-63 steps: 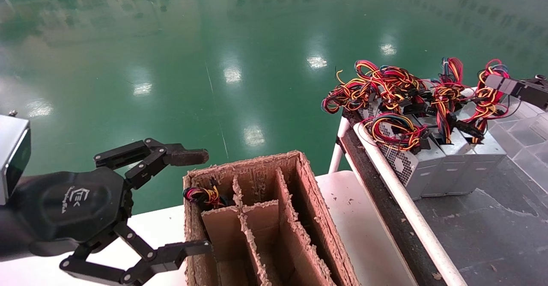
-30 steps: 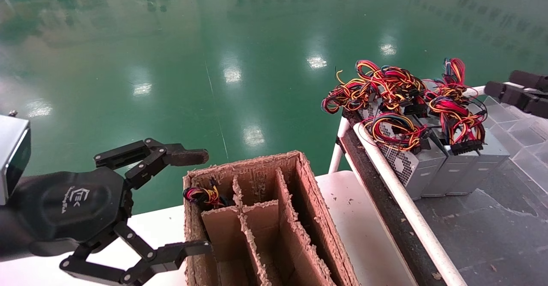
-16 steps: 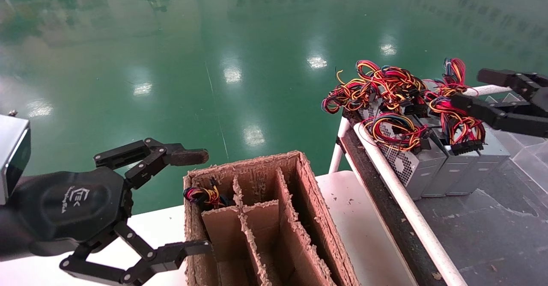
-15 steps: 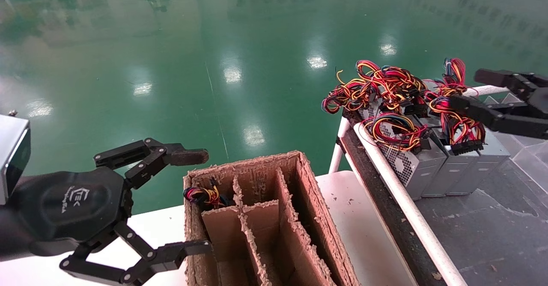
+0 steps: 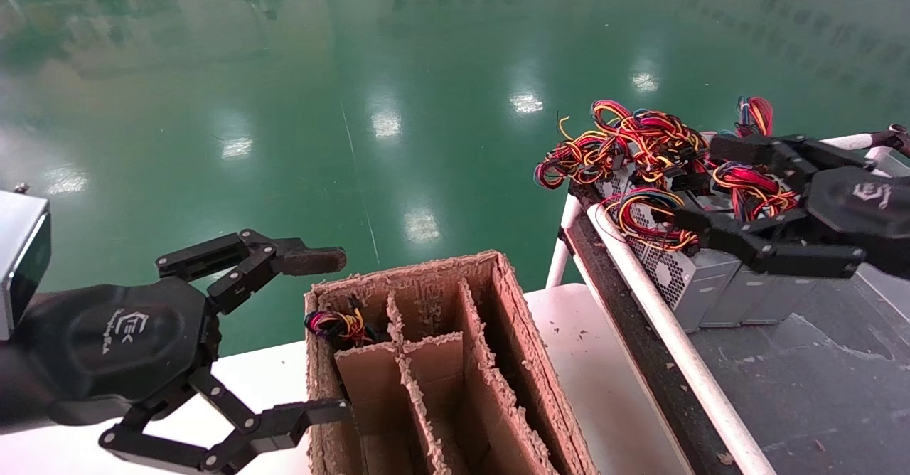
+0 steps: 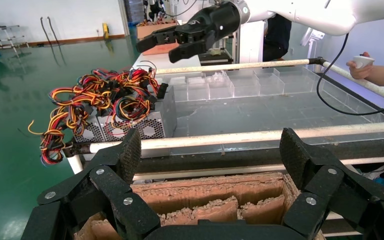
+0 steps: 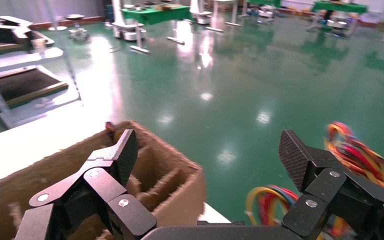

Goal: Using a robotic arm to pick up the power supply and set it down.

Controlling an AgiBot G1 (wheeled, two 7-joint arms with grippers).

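While your right gripper (image 5: 700, 183) is hovering wide open over it, the power supply (image 5: 686, 272), a silver-grey box w/ tangled red/yellow/black wires, is sitting on the dark tray (image 5: 796, 382); left gripper (image 5: 328, 333) is idling wide open.

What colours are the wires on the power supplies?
Red, yellow, black and blue wires, clearest in the head view.

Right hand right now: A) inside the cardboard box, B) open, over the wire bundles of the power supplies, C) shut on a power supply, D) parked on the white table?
B: the right hand is spread open above the power supplies and their wires, gripping nothing.
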